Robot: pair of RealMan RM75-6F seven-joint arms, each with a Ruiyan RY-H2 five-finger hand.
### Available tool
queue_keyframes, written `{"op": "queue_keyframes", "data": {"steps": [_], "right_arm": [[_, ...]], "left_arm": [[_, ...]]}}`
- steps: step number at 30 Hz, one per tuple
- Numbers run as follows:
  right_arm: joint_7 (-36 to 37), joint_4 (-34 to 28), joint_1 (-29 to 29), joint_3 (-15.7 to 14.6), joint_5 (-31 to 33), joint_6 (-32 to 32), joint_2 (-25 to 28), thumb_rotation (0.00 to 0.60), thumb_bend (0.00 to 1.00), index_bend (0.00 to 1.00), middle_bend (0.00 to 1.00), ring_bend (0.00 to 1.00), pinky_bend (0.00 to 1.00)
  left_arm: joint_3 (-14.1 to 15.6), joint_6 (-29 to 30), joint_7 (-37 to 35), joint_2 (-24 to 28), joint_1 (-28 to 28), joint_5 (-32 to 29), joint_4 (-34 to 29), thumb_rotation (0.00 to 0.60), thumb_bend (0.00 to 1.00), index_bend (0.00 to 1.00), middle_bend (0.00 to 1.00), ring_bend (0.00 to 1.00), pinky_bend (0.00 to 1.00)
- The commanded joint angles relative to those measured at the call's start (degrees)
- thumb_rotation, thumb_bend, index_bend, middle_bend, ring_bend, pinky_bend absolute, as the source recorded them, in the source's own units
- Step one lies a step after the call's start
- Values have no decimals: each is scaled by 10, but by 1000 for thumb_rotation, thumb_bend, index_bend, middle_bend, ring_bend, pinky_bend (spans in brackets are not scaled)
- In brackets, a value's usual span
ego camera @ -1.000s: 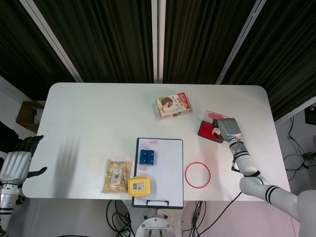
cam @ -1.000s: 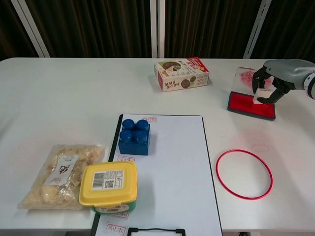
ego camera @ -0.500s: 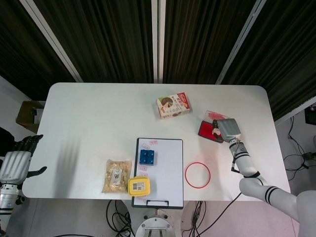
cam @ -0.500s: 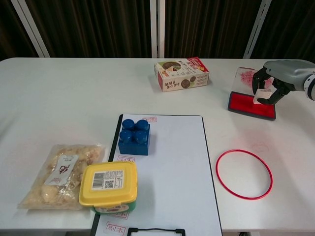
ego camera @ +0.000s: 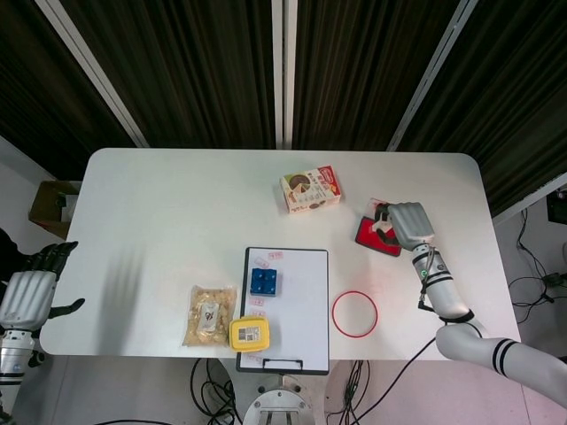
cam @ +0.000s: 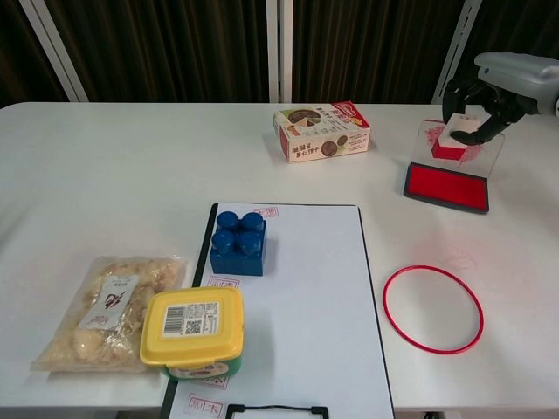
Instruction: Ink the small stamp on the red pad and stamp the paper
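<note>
Lifted off the flat red pad (cam: pixel 446 186), right hand's fingers (cam: pixel 458 91) pinch the blocky stamp (cam: pixel 466 132).

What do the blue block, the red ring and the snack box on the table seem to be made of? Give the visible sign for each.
Blue block: likely moulded hard plastic, smooth and slightly glossy, with round studs on top.
Red ring: a thin, even hoop lying flat; plastic or rubber, the look leaves it open.
Snack box: probably printed cardboard, with sharp folded edges and flat, colour-printed faces.

table (cam: pixel 105 166): smooth matt white | tub lid (cam: pixel 192 326): glossy yellow plastic
</note>
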Motion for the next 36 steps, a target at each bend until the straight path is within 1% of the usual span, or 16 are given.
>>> {"op": "queue_keyframes", "data": {"steps": [1, 4, 8, 13, 18, 22, 27, 36], "right_arm": [[-24, -55, -1, -3, -8, 16, 16, 600, 495, 1000, 855, 909, 968], [-47, -84, 6, -3, 0, 20, 6, 600, 495, 1000, 855, 909, 968], [-102, -103, 25, 2, 32, 33, -31, 600, 495, 1000, 856, 910, 968], [-184, -102, 55, 7, 86, 47, -86, 600, 495, 1000, 855, 909, 968], [-238, -89, 80, 16, 134, 69, -140, 600, 494, 1000, 855, 910, 968], [-271, -75, 95, 21, 166, 82, -173, 600, 494, 1000, 855, 909, 968], [-295, -61, 112, 27, 186, 93, -204, 600, 494, 1000, 854, 910, 968], [-323, -34, 133, 30, 214, 96, -238, 600, 494, 1000, 853, 910, 968]], "left_arm": [[0, 0, -1, -1, 0, 1, 1, 600, 0, 109, 128, 117, 202], [1, 1, 0, -1, 0, 2, 0, 600, 0, 109, 128, 117, 202], [2, 4, -2, 0, 2, 3, -1, 600, 0, 109, 128, 117, 202], [3, 8, -6, 3, 5, 3, -1, 600, 0, 109, 128, 117, 202], [5, 10, -12, 8, 9, 4, 0, 600, 0, 109, 128, 117, 202], [5, 12, -18, 10, 11, 4, 3, 600, 0, 109, 128, 117, 202], [5, 13, -25, 12, 12, 6, 6, 600, 0, 109, 128, 117, 202], [4, 13, -32, 13, 12, 6, 10, 600, 0, 109, 128, 117, 201]]}}
